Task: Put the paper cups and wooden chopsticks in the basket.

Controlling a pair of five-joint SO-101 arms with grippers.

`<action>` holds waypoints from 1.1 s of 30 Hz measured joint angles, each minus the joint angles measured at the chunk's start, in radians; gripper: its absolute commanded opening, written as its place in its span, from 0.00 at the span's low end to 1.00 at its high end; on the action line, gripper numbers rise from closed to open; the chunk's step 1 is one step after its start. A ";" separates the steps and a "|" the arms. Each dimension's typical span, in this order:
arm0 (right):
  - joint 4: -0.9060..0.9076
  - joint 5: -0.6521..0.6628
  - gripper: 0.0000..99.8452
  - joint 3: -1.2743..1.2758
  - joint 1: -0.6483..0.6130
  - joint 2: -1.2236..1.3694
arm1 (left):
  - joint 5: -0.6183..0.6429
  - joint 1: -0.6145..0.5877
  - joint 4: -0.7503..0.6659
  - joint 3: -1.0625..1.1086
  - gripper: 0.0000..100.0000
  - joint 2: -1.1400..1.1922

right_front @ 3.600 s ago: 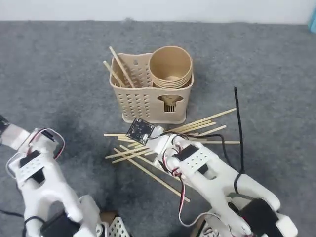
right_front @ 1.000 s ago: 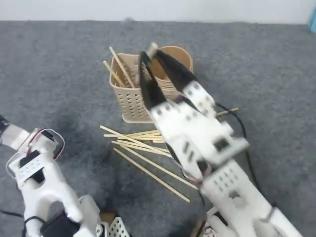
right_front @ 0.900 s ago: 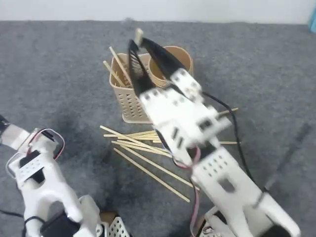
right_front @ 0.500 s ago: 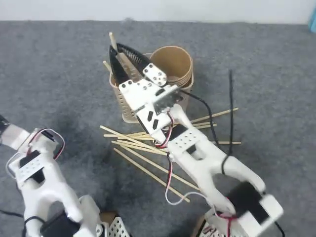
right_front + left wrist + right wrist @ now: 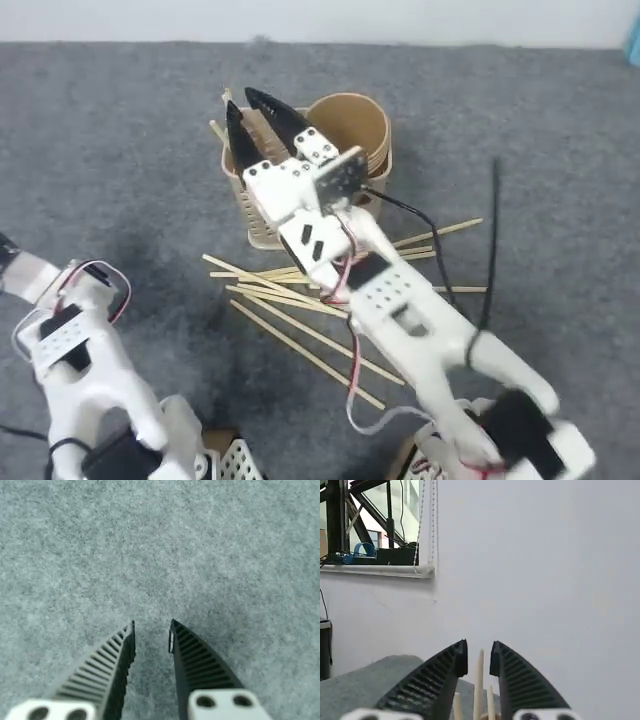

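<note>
Chopsticks (image 5: pixel 268 296), loose: on carpet (image 5: pixel 120 150) just near of basket (image 5: pixel 258 210), long axes mostly left-right. Right gripper (image 5: pixel 240 100), nearer, hangs unclenched over basket's left compartment; left gripper (image 5: pixel 151 630) slightly parted, empty.

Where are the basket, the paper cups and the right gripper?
basket (image 5: pixel 248 212), high view, on its slotted front wall.
paper cups (image 5: pixel 352 128), high view, inside the top cup.
right gripper (image 5: pixel 478 644), right wrist view, midway between its fingertips.

Matt plastic basket (image 5: pixel 258 222), bare wooden chopsticks (image 5: pixel 290 300)
</note>
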 measured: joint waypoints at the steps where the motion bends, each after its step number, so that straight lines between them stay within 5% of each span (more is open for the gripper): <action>1: 0.029 -0.005 0.08 0.026 0.000 -0.048 | 0.000 0.000 0.000 0.000 0.11 0.000; 8: 0.221 -0.009 0.08 0.269 0.000 -0.427 | 0.000 0.000 0.000 0.000 0.11 0.000; 17: 0.830 -0.009 0.08 0.439 -0.120 -0.804 | 0.000 0.000 0.000 0.000 0.11 0.000; 25: 1.013 -0.009 0.08 0.528 -0.255 -0.801 | 0.000 0.000 0.000 0.000 0.11 0.000; 33: 1.013 -0.009 0.08 0.531 -0.324 -0.491 | 0.000 0.000 0.000 0.000 0.11 0.000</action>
